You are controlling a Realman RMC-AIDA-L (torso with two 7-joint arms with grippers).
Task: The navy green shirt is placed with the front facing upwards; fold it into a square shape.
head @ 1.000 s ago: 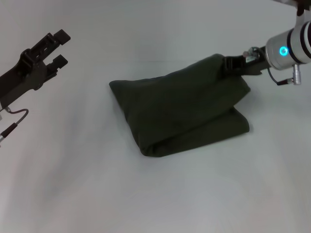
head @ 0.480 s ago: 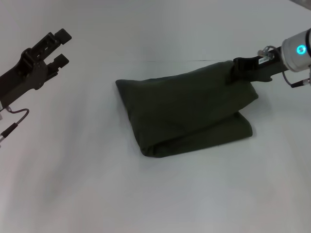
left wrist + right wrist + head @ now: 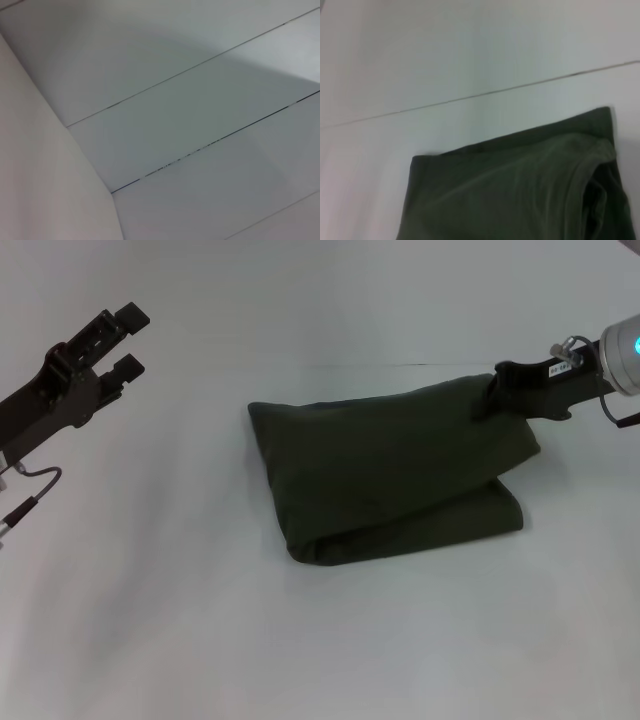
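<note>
Right tool [image 3: 488,397], clamped on shirt [image 3: 390,472] corner, drawn farther right: top layer stretched flatter, fold nearly done. Left tool [image 3: 128,338] apart, parked.

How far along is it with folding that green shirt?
Mostly done: the navy green shirt already lies in a compact folded bundle on the white table. The right gripper grips its far right corner. The left gripper hovers apart, open. Squaring and releasing remain.

A plain white table [image 3: 330,640] fills the scene under soft, even light, a thin dark seam [image 3: 380,365] running across its far side, while pale panels [image 3: 200,125] split by fine dark lines show beyond.
</note>
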